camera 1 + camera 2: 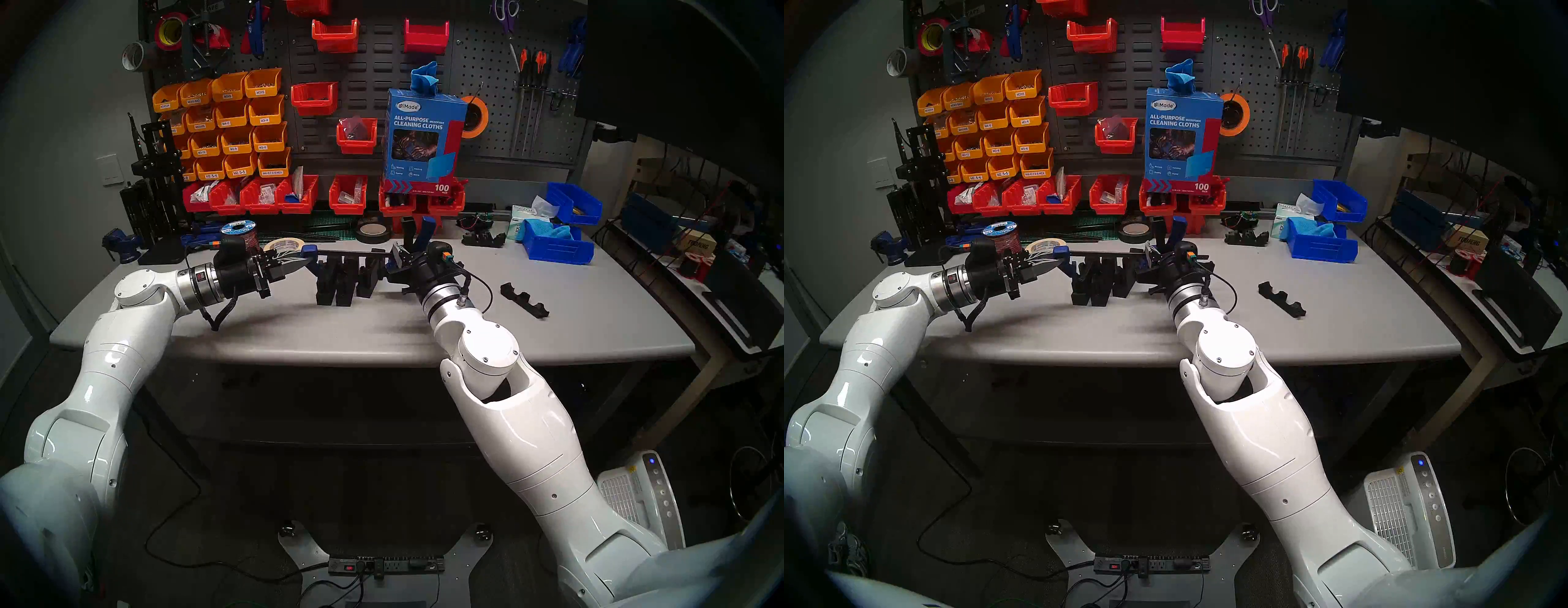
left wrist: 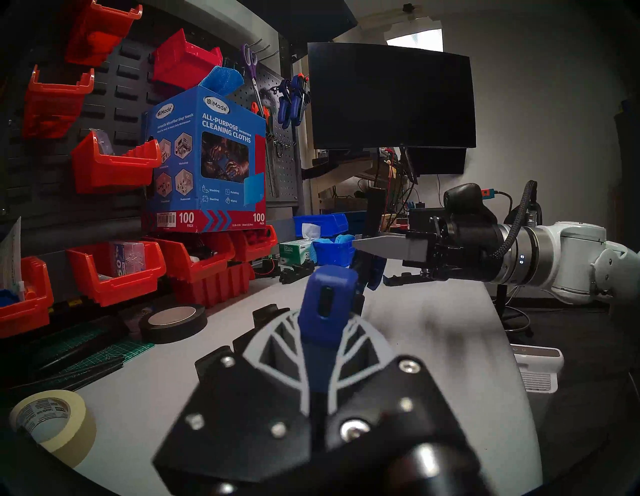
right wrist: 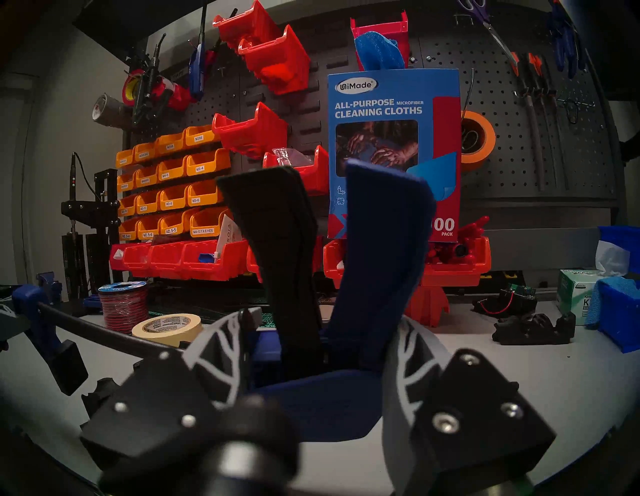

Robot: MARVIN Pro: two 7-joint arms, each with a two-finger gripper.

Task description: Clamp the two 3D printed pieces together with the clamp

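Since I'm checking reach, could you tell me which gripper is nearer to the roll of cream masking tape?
Left. The left gripper, shut on the clamp's blue end, sits right beside the masking tape. The right gripper holds the clamp's handle farther along the bar.

Blue-and-black clamp (image 1: 339,254), matte black pieces (image 1: 345,282), grey table (image 1: 382,331), red and orange bins (image 1: 237,123).

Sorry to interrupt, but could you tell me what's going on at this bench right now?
The robot holds a bar clamp level between both arms, just above two black printed pieces standing side by side on the table. The left tool is shut on the bar's far end by its blue jaw; the right tool grips the clamp's body below the trigger handle. Whether the clamp's jaws already press on the pieces can't be told.
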